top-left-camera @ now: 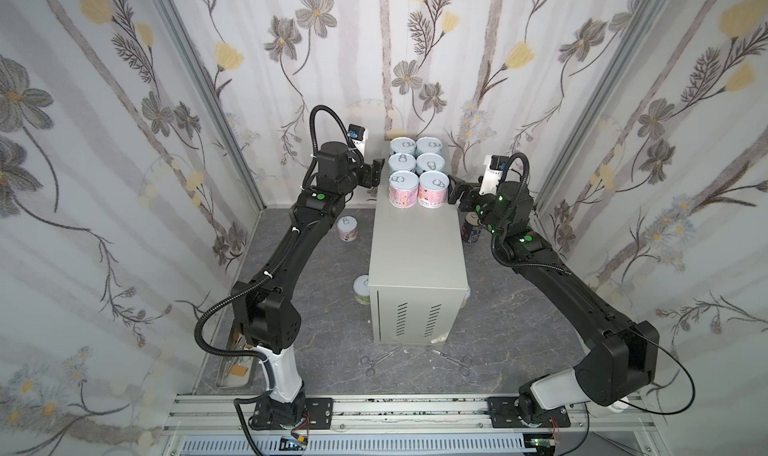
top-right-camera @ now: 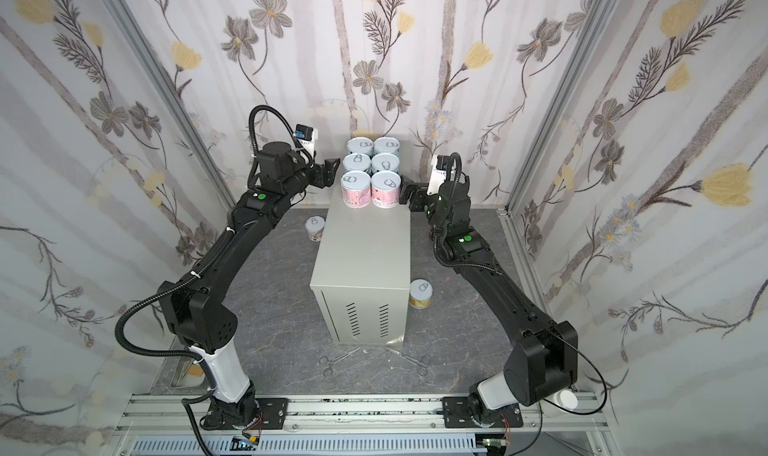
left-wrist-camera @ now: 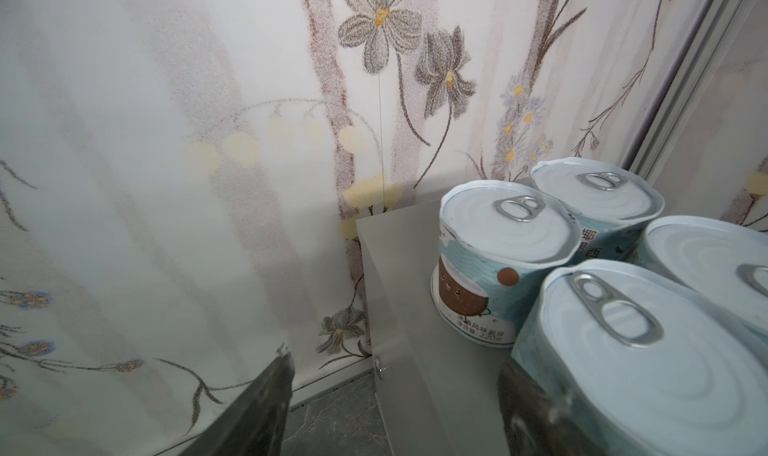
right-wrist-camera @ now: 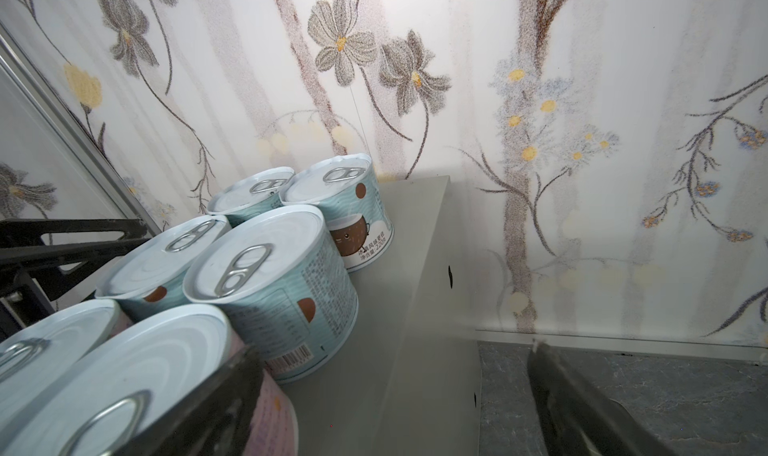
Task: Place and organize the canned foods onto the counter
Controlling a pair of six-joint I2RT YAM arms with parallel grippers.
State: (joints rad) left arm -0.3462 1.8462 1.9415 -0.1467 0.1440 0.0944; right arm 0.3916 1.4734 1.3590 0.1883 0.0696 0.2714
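Observation:
Six canned foods stand in two columns at the far end of the grey counter. The rear ones are teal cans and the front pair are pink cans. My left gripper hangs open at the counter's left edge beside the middle teal can, nothing between its fingers. My right gripper is open at the right edge, one finger next to a pink can. On the floor stand a pink-labelled can, a green can, a yellow can and a dark-blue can half hidden by the right arm.
Two pairs of metal scissors lie on the dark marbled floor in front of the counter. A white bottle lies by the right arm's base. Flowered walls close in the back and both sides.

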